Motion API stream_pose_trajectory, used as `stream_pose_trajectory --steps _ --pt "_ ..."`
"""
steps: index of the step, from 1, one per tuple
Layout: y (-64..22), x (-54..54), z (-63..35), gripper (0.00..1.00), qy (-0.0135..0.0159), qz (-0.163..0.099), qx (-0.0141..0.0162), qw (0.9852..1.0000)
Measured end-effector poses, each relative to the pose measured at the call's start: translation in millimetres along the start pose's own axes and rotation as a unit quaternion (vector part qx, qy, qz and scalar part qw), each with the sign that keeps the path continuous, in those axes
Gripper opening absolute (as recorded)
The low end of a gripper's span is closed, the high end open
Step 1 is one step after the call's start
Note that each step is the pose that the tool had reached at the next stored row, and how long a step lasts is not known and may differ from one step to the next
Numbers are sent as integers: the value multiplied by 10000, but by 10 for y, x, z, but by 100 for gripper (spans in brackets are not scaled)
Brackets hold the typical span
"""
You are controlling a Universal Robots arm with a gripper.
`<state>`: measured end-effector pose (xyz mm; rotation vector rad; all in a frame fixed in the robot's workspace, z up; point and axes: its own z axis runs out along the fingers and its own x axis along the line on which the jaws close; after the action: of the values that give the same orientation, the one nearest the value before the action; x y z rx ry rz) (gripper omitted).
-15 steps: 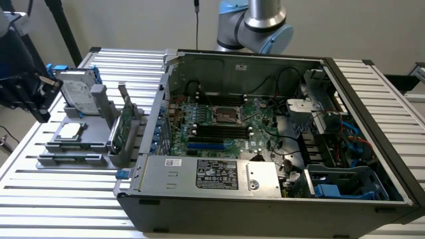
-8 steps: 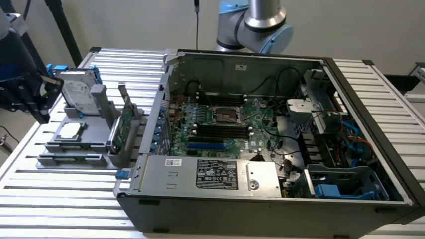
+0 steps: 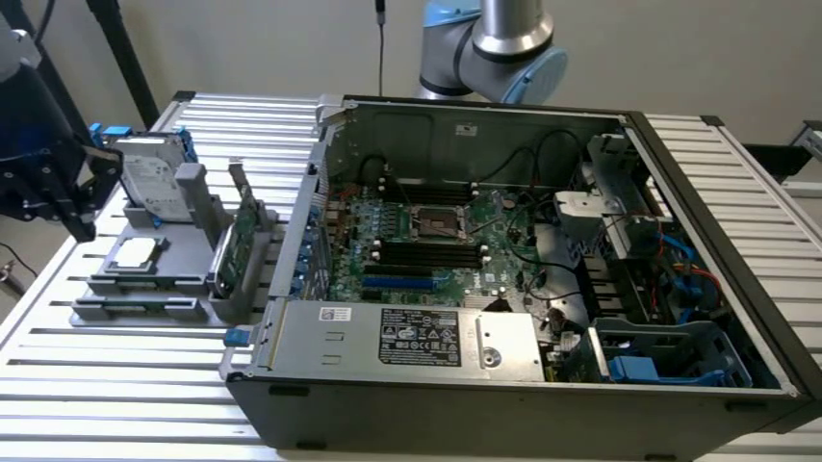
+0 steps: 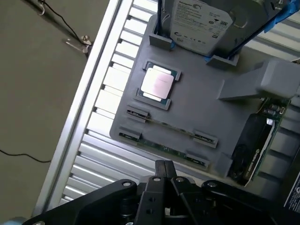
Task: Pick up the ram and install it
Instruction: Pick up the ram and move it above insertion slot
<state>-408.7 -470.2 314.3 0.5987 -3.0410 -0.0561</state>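
The ram point(image 4: 165, 148) is a thin green stick standing on edge in a slot at the near end of the grey parts holder point(image 4: 197, 105). A second thin strip sits in the parallel slot just behind it. My gripper point(image 4: 163, 165) hovers above the slatted table just short of that slot, its black fingers pressed together with nothing between them. In the exterior view the gripper point(image 3: 71, 207) hangs at the exterior view's left, beside the holder point(image 3: 141, 289). The open computer case point(image 3: 514, 385) shows the motherboard's black memory slots point(image 3: 430, 252).
The holder also carries a silver hard drive point(image 4: 201, 18) in a blue frame, a CPU point(image 4: 157, 84) and a green card with a black cover point(image 4: 255, 140). The table's edge point(image 4: 89, 89) runs close by, with floor and cables beyond. The case's power supply point(image 3: 411, 337) lies near its front wall.
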Motion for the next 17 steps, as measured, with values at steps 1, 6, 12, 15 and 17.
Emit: stream_pose_trajectory --steps 1,6,12,15,17 --pt "0 0 3 11 4 -89 3 10000" --pt "-1 -1 21 11 24 -544 19 9985" --pt "-2 -1 42 11 47 -1083 37 9941" --pt "-2 -2 52 11 59 -1358 46 9907" --pt "-3 -2 58 11 67 -1537 52 9881"
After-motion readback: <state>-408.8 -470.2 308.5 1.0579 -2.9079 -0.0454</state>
